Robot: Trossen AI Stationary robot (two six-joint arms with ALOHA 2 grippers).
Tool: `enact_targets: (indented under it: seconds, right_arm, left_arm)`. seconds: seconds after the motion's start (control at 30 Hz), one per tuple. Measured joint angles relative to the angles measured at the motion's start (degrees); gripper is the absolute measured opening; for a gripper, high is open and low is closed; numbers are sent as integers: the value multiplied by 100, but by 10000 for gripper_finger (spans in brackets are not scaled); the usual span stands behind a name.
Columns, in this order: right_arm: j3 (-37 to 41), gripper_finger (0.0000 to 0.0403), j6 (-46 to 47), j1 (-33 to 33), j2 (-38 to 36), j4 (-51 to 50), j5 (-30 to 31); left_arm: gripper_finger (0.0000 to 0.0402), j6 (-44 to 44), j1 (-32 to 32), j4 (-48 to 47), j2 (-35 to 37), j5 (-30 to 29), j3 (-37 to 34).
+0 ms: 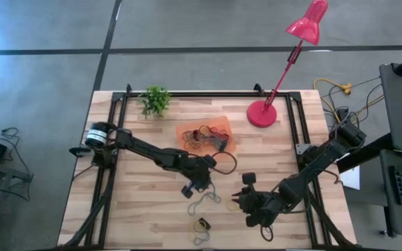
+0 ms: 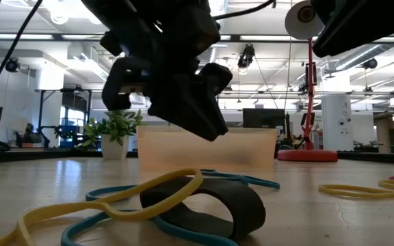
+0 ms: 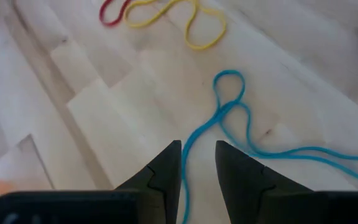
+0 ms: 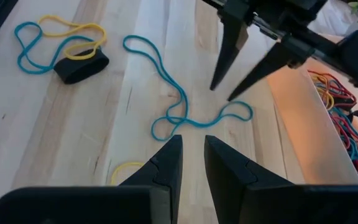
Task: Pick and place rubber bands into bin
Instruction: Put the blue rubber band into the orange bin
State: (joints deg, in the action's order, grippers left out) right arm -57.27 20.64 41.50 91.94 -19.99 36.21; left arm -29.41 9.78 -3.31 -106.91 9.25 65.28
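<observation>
The orange bin [image 1: 185, 130] sits mid-table and holds several rubber bands [image 1: 202, 135]. Loose bands lie on the wood nearer the front edge: a long blue band [image 4: 179, 93], a yellow one [image 4: 127, 168], and a black band tangled with yellow and blue ones [image 4: 79, 62]. My left gripper [image 3: 197, 146] hovers open just above the blue band [image 3: 229, 112], one finger on each side of a strand, not touching it. My right gripper [image 4: 193, 140] is slightly open, well above the table [image 1: 237, 201], close to the blue band's other end, holding nothing.
A red lamp stands with its round base [image 1: 262, 113] to the right of the bin, and a small potted plant [image 1: 155, 101] is at the far left corner. A yellow and a red band [image 3: 166, 15] lie beyond the left gripper. The blue band lies between the two grippers.
</observation>
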Motion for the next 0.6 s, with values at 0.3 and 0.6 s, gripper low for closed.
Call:
enact_targets:
  seconds: [0.3, 0.6]
  right_arm:
    - [2, 56, 20, 0, 0, 10, 0]
    - [-3, 56, 86, 6, -68, 82, -4]
  left_arm:
    - [83, -13, 9, 236, -62, 121, 7]
    - [83, -176, 53, 312, -437, 165, 235]
